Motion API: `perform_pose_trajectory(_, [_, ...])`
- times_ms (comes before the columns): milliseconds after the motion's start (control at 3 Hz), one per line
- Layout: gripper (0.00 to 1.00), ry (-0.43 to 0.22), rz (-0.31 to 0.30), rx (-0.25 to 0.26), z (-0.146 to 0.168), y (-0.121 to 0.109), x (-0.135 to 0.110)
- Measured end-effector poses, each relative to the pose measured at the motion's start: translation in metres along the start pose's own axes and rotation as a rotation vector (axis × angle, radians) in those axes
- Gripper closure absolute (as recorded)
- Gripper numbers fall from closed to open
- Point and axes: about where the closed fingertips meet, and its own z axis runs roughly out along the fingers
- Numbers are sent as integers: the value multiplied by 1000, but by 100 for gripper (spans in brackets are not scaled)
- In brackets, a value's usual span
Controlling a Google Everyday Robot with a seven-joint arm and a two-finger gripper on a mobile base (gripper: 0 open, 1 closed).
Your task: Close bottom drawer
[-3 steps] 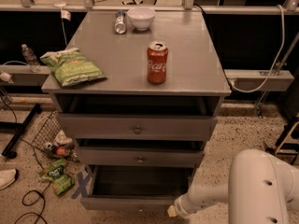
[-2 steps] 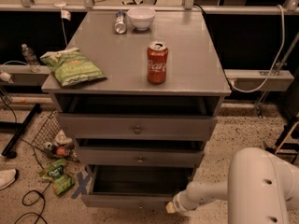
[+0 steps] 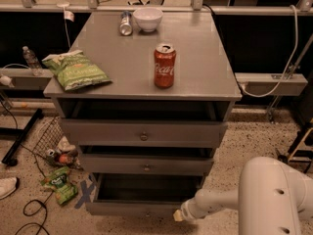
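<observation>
The grey cabinet point(image 3: 142, 72) has three drawers, all pulled out. The bottom drawer point(image 3: 122, 208) is out the furthest: its flat grey front panel sits near the floor, and its dark boxy interior point(image 3: 146, 187) shows behind it. Its small knob point(image 3: 146, 213) is at the panel's centre. My gripper point(image 3: 178, 215) is at the end of the white arm point(image 3: 215, 202), low at the right, right at the front panel's right end. I cannot tell whether it touches the panel.
The cabinet top holds a Coca-Cola can point(image 3: 165, 65), a green chip bag point(image 3: 76, 71), a white bowl point(image 3: 147, 18) and a lying can point(image 3: 125, 23). Above are the middle drawer point(image 3: 145, 164) and the top drawer point(image 3: 142, 133). Litter and a wire basket point(image 3: 54, 146) lie on the floor at left.
My gripper has crept slightly left along the bottom drawer's front. The drawer has slid slightly inward.
</observation>
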Motion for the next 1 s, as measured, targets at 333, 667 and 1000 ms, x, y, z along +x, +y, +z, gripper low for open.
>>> perform_pose_trajectory(333, [100,-12,-45,11,9,-13,-25])
perform_pose_trajectory(667, [100,-20,-75,21,13,-20,-42])
perform_pose_trajectory(1000, [100,-32,-129,44,13,-22,-67])
